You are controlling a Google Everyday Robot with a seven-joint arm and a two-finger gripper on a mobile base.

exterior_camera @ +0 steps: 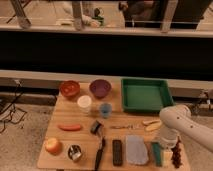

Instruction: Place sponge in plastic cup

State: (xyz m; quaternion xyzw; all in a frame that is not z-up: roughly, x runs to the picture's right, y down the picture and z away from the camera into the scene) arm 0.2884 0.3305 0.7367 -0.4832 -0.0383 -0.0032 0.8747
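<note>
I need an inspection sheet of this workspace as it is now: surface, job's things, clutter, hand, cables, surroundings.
Surface: wooden table, crowded.
Job's things: sponge lies flat near the front right corner, beside the grey-blue cloth; white cup and blue cup stand upright mid-table, well apart from the sponge.
Clutter: orange bowl, purple bowl, green tray, round fruit, metal cup, black remote.
Hand: hand is low at the front right corner, right over the sponge.
Cables: black cables on the floor, left of the table.
Surroundings: dark wall behind.
</note>
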